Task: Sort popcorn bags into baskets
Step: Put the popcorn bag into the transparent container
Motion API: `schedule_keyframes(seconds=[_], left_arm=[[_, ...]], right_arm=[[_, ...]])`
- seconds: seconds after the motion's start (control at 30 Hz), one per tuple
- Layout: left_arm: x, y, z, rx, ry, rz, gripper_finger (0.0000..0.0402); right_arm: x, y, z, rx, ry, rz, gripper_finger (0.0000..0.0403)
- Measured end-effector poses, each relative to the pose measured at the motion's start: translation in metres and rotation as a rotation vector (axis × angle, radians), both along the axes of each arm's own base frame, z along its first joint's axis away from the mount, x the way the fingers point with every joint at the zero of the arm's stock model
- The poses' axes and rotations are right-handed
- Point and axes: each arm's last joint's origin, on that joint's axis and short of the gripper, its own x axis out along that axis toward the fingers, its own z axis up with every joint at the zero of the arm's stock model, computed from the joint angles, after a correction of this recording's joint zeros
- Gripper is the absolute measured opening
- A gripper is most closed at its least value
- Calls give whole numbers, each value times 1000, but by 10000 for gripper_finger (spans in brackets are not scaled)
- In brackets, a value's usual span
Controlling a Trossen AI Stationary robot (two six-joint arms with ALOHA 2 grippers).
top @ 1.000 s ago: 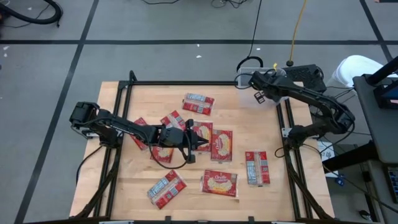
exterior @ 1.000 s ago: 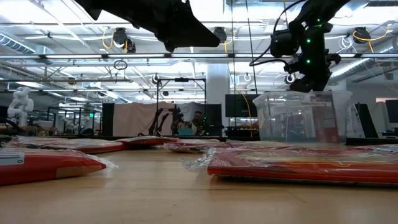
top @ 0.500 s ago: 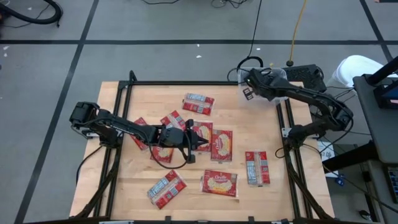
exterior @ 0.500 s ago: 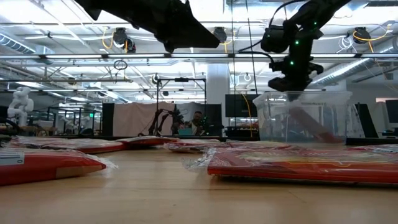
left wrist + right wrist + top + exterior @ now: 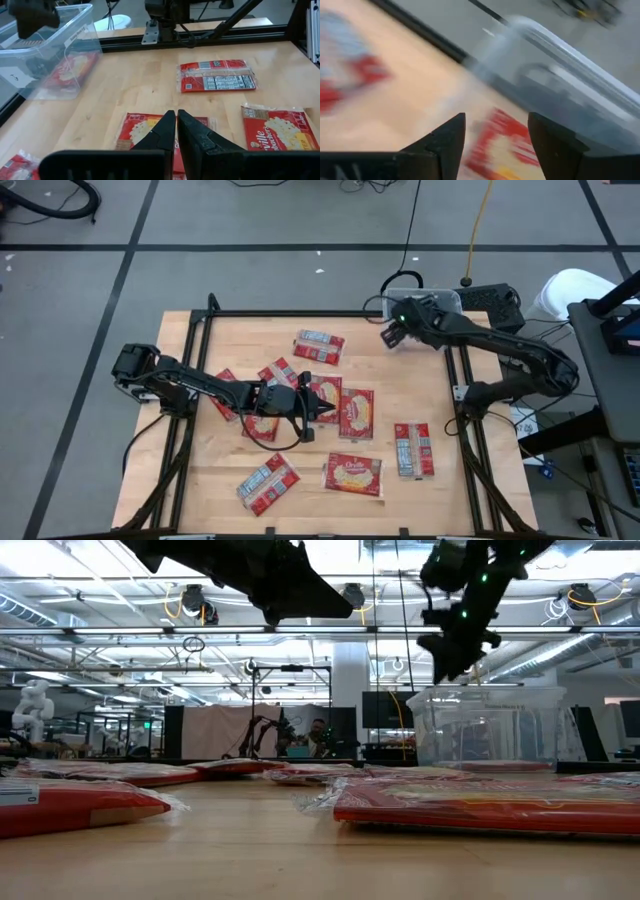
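The right gripper (image 5: pixel 390 336) hangs above the table just beside the clear tub (image 5: pixel 45 50), its fingers spread apart with nothing between them. The left gripper (image 5: pixel 312 410) hovers high over the middle of the table, fingers pressed together and holding nothing.

The step in hand looks like the reach for the next packet. To do it well, I'd say the right arm should clear the tub's rim before dropping, then come down flat on a packet that lies alone, fingers straddling one short edge, so it doesn't drag a neighbour along. The packet with grey print (image 5: pixel 319 346), lying away from the tub and nearest that gripper, looks the easy pick; a second grey-print packet (image 5: pixel 413 449) sits on its own well off toward the near side of the table.

One red packet (image 5: pixel 70 70) lies inside the tub, seen through its wall. The rest are flat, red and shiny, some showing a yellow popcorn picture, others white and grey print. A cluster of them sits right under and around the left gripper, a few overlapping, with one popcorn-face packet (image 5: pixel 357 411) just beyond its fingertips. Two more lie further off, near the table's front edge.
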Motion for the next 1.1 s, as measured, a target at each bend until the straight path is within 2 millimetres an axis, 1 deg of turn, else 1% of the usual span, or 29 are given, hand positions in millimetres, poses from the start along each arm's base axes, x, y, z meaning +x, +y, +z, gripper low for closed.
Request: schedule_keyframes(seconds=[0.07,0.17,0.23,0.37,0.53,0.67,0.83,0.97,1.1], left_arm=[[0,0,0,0,0,0,26],[0,0,0,0,0,0,26],[0,0,0,-2,2,2,26],[-2,-1,-4,-15,43,6,26],[-4,-7,-7,-43,75,7,26],[-5,-14,-7,-85,67,4,26],[-8,-25,-7,-152,65,1,26],[-10,-35,-6,-172,58,16,26],[-12,-42,-6,-173,57,9,26]], right_arm=[[3,17,-2,-3,-72,111,212],[6,45,-10,5,-189,298,211],[5,64,-17,4,-236,372,209],[-1,99,-31,19,-227,494,206],[-2,135,-52,94,-260,604,206],[-1,160,-68,120,-308,637,206],[5,188,-77,84,-387,630,206],[12,206,-86,51,-439,602,206],[19,221,-104,34,-446,579,206]])
